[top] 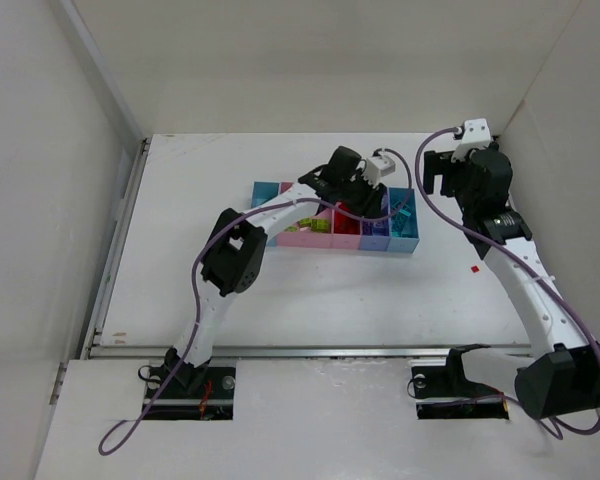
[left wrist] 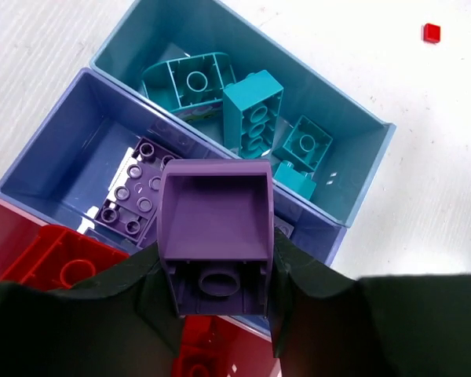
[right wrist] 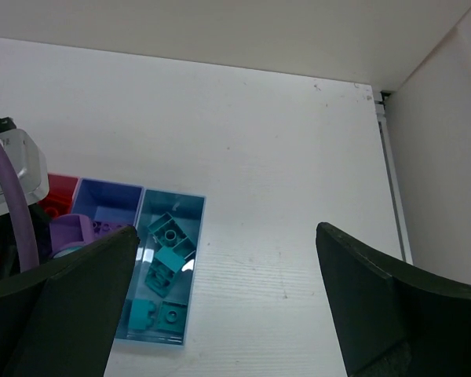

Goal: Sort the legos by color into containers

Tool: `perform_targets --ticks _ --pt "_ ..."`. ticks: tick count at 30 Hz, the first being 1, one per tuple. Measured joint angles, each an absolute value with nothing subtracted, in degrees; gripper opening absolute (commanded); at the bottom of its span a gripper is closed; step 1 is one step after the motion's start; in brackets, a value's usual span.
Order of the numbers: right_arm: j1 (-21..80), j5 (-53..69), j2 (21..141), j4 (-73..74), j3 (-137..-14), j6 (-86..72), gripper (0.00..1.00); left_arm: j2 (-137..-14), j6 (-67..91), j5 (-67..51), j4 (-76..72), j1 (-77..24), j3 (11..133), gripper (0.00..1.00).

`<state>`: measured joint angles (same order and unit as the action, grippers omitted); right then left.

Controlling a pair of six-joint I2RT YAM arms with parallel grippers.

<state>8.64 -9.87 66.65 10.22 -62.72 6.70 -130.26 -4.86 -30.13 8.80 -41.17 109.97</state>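
Purple brick point(left wrist: 216, 228) tight between left fingers point(left wrist: 118, 322) over purple-blue tray point(left wrist: 47, 157)'s rim; right fingers point(right wrist: 63, 314) wide apart above table point(right wrist: 259, 141).

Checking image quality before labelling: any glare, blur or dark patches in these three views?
Left wrist: sharp, white glare inside the purple-blue plastic tray; right wrist: black right tool dark, soft-edged; top external: evenly lit, small coloured plastic bricks unresolved.

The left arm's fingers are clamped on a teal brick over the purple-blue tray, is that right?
No, the brick is purple, not teal. The left wrist view shows the left fingers clamped on a purple brick over the purple-blue tray; the teal bricks lie in the light blue tray beside it.
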Motion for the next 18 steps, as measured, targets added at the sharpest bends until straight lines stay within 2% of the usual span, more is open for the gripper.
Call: perform_targets --ticks 2,3,6,18 --pt "8.6 -10.0 66.5 10.1 -62.7 7.3 1.0 -130.3 -4.6 -29.8 8.8 -41.5 110.0 0.53" --pt "8.6 -10.1 66.5 10.1 -62.7 7.6 1.0 -130.3 -4.5 -29.9 9.1 -41.5 110.0 0.69" --pt "8.6 -10.0 66.4 9.9 -62.7 8.0 1.0 -130.3 -4.3 -30.3 9.8 -41.6 109.9 1.0" --pt "8.6 -9.5 66.4 9.9 -62.8 8.2 1.0 -121.3 -9.5 -33.2 8.6 -42.1 103.6 1.0"
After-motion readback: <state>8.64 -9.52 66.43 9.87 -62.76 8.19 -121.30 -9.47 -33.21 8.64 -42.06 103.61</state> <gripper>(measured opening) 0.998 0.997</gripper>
